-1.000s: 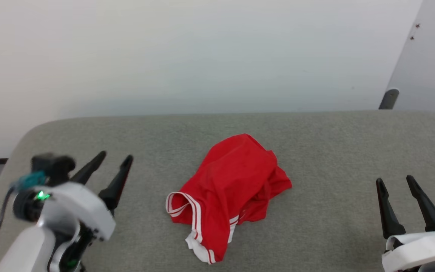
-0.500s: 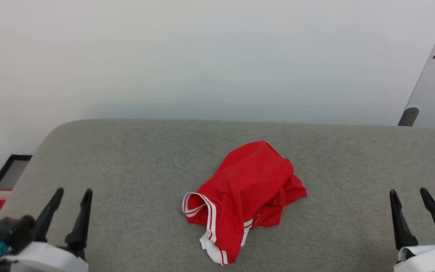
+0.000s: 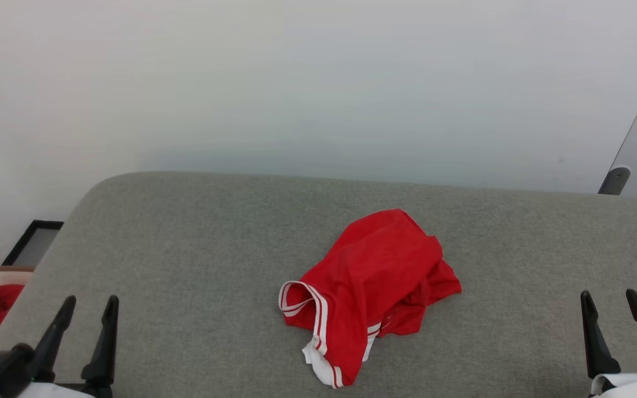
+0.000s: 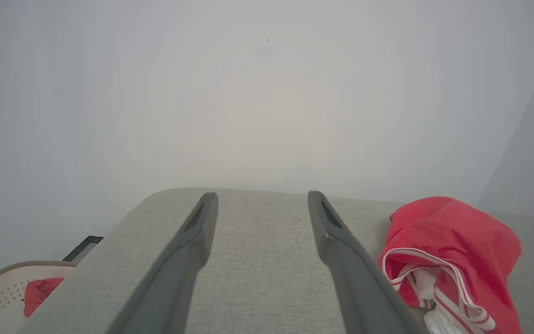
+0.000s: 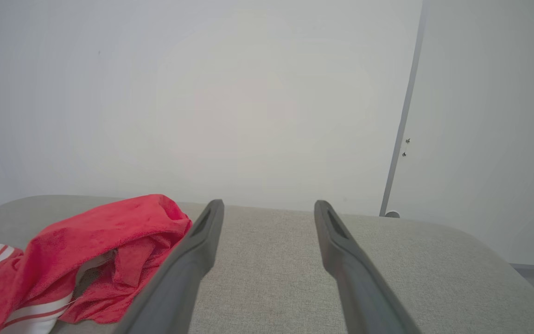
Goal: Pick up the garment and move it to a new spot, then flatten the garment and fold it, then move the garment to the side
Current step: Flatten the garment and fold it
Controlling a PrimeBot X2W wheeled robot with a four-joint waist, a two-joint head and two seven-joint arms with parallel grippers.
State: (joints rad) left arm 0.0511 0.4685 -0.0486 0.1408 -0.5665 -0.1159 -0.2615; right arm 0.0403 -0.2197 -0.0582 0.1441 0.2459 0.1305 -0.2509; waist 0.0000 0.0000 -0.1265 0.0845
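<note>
Left gripper [image 3: 90, 304] at lower left, fingers spread wide, nothing between them. Right gripper [image 3: 608, 296] at lower right, spread just as wide and empty too. The garment [image 3: 374, 276] lies crumpled mid-frame on the grey surface [image 3: 186, 249], well apart from both.

Matt cloth garment [image 3: 374, 282], felt-like table [image 3: 197, 249]

left hand [image 3: 91, 301]: pulled back to lower left | head view: shifted
</note>
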